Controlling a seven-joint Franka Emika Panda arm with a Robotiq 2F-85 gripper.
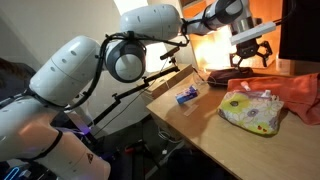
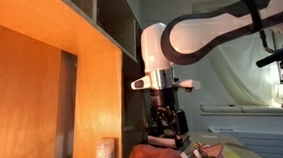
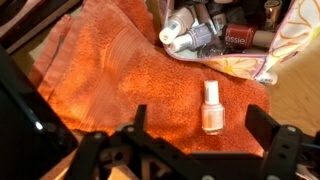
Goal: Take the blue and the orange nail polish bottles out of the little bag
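Wrist view is showing the orange-red cloth (image 3: 100,70) spreading across the left and middle of the picture. Low in the frame, the gripper (image 3: 201,135) is hanging over it with its two dark fingers (image 3: 138,122) standing wide apart, gripping nothing. Between them and below, on the cloth, an orange nail polish bottle (image 3: 212,108) is lying with its white cap pointing to 12 o'clock, touching neither finger (as far as the picture shows). At 1 o'clock from the bottle, the little bag (image 3: 285,45) is lying with its mouth gaping toward the cloth, and several bottles (image 3: 200,35) are crowding inside it.

In an exterior view, the white arm (image 1: 75,70) is reaching from the left over the wooden table (image 1: 200,125). A small blue item (image 1: 188,95) is resting on the bare tabletop, too small to identify. At 4 o'clock from it, the little bag (image 1: 255,110) is sitting against the cloth (image 1: 300,95), and the gripper (image 1: 252,52) is hovering at the bag's 12 o'clock. In an exterior view, the gripper (image 2: 166,122) is pointing straight down over the cloth (image 2: 152,153).
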